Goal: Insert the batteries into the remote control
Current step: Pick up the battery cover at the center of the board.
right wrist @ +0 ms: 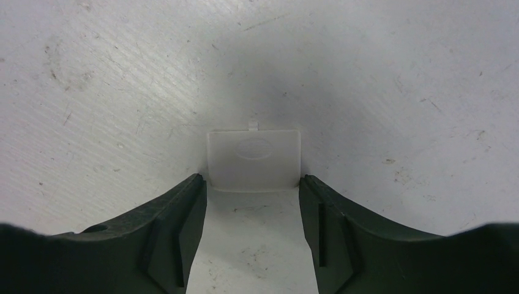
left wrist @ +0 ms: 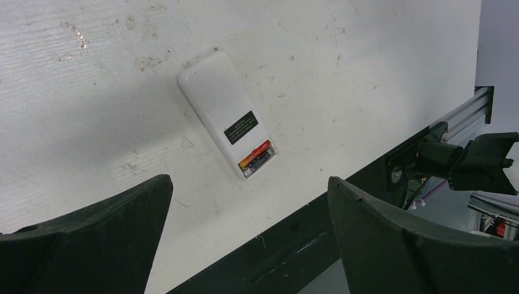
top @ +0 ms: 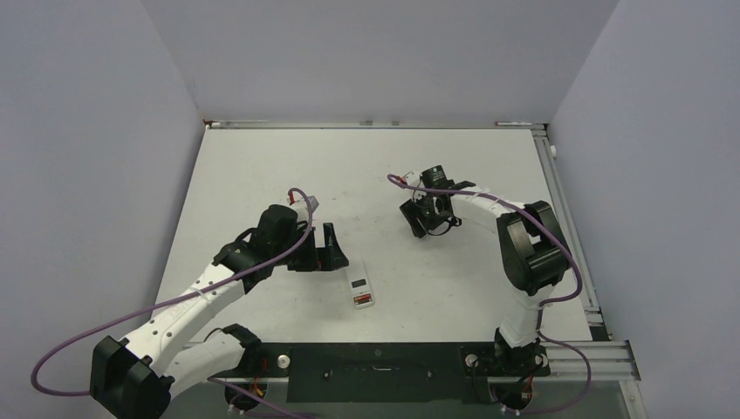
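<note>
Top external view, stock in order of size.

1. Table [top: 262,166]: white, scuffed, walled on three sides.
2. Left arm [top: 196,292]: reaches in from the near-left corner. The left gripper [top: 328,249] hangs just beside the remote control with its jaws wide apart, holding nothing.
3. Right arm [top: 524,253]: bends toward the middle of the table, well apart from the remote control. The right gripper [right wrist: 251,187] is low over the surface with its jaws part-way apart, one fingertip at each near corner of the lid. Whether they pinch it cannot be told.
4. Remote control [left wrist: 223,119]: lies flat near the front edge between the two arms, plain white back up, dark label, its compartment open at the near end.
5. Lid [right wrist: 254,156]: small, flat and pale with a tab on its far edge. It lies on the table at the right gripper.
6. Batteries [left wrist: 257,156]: two, side by side inside the open compartment.

Progress, as judged: the batteries appear loaded; refitting the lid appears to be what remains.

Not legible: the button face (downward); the lid in the top view (under the gripper); battery polarity and seating (too small).
</note>
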You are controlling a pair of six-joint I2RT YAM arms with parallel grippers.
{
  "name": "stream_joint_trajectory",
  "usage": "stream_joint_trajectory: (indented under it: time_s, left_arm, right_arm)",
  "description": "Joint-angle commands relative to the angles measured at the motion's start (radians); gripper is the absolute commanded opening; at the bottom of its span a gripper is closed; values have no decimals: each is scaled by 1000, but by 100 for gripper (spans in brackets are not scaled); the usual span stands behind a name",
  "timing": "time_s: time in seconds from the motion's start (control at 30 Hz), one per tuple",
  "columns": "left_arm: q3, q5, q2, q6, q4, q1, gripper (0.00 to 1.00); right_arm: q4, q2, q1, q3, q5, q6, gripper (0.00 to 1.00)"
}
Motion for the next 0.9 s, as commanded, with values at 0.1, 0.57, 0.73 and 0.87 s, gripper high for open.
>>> stream_joint_trajectory:
  time_s: [0.1,0.57,0.73,0.87]
  left_arm:
    - [6,13,-4,7,25,7,96]
    - [2,13,1,5,25,7,96]
    - [-1,12,9,-1,31,7,96]
    - [-9,7,18,-9,39,7,96]
  right_arm:
    - [-93,16,14,-2,-7,-1,54]
    - [-67,20,18,-1,25,48,29]
    - [-53,-24,40,-17,47,78,26]
    - [-42,-81,64,-43,68,110,23]
